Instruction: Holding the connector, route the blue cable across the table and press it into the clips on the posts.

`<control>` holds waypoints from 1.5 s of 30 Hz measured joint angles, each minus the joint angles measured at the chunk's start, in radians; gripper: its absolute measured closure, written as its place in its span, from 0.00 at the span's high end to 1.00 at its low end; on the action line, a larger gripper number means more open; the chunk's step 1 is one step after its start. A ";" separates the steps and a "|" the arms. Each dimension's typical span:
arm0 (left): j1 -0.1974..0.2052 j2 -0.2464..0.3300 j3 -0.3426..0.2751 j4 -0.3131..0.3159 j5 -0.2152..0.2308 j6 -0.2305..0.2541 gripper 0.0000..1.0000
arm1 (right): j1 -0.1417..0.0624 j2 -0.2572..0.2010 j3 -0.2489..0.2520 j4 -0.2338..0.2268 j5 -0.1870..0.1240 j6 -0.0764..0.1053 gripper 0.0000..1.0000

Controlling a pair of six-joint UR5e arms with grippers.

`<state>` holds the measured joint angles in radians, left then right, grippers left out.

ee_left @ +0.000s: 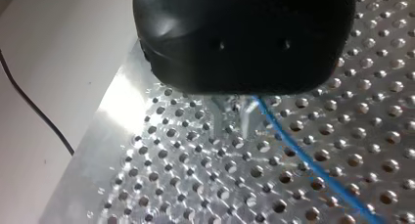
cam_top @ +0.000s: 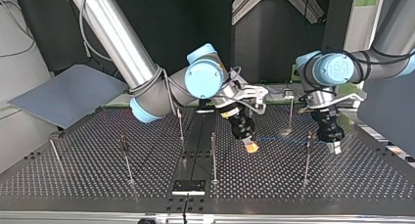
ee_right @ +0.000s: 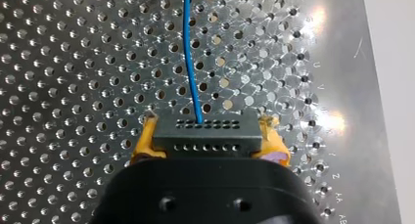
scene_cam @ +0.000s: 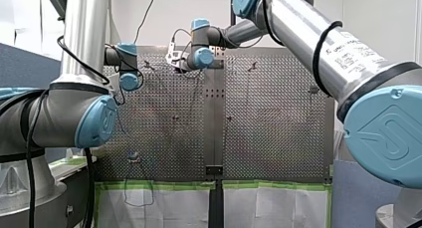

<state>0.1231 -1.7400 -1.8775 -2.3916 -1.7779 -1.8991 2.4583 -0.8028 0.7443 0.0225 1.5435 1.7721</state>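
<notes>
Blue cable (ee_right: pixel 192 62), pinched in my left gripper (ee_left: pixel 234 120), needs tension against the black rectangular connector (ee_right: pixel 205 131) clamped in my right gripper (ee_right: pixel 208 143).

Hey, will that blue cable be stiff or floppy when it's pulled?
Probably floppy and light: the blue cable is thin and bends gently leaving the connector. Its near-straight run in the top view suggests it holds shape only under tension.

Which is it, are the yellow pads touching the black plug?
Touching. In the right wrist view the yellow pads of my right gripper press against both ends of the black connector.
</notes>
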 joint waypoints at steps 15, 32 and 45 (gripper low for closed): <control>-0.004 0.059 -0.022 -0.116 -0.064 -0.006 1.00 | -0.002 -0.028 -0.002 0.004 0.004 0.000 0.00; -0.029 0.203 -0.161 -0.263 0.073 -0.057 1.00 | 0.000 -0.032 -0.001 0.035 0.055 -0.001 0.00; -0.065 0.316 -0.219 -0.371 0.177 -0.022 1.00 | -0.005 -0.031 -0.001 0.037 0.084 0.002 0.00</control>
<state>0.0578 -1.4241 -2.0965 -2.7629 -1.6007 -1.9213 2.4530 -0.8340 0.7434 0.0596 1.6273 1.7746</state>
